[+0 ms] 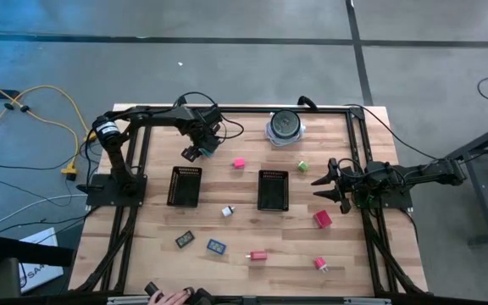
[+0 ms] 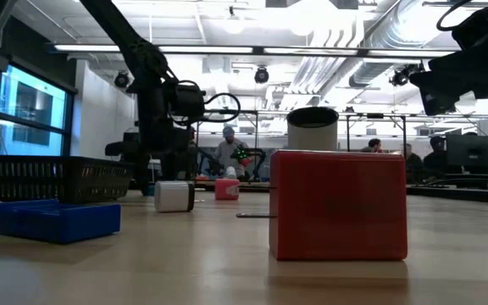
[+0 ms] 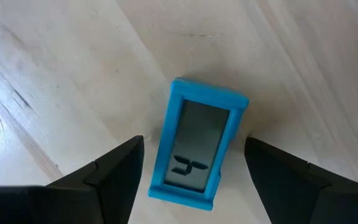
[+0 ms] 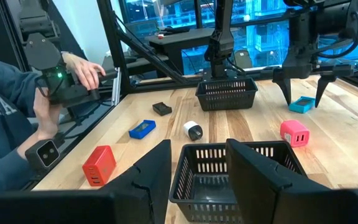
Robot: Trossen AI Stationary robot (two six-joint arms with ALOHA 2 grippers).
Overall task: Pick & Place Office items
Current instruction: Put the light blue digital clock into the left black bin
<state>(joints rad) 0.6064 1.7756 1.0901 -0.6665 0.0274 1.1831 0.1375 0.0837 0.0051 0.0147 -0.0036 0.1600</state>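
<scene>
My left gripper is open and points down over a small blue rectangle with a grey screen. The rectangle lies flat on the wood beyond the left mesh tray, and the fingers stand on either side of it without touching. My right gripper is open and empty. It hovers level, just right of the right mesh tray. Scattered on the table are a pink block, a green piece, a white piece and a red block.
Near the front lie a dark rectangle, a blue one and two pink pieces. A round grey-and-black disc sits at the far edge. A person's hand is at the near edge, holding a device.
</scene>
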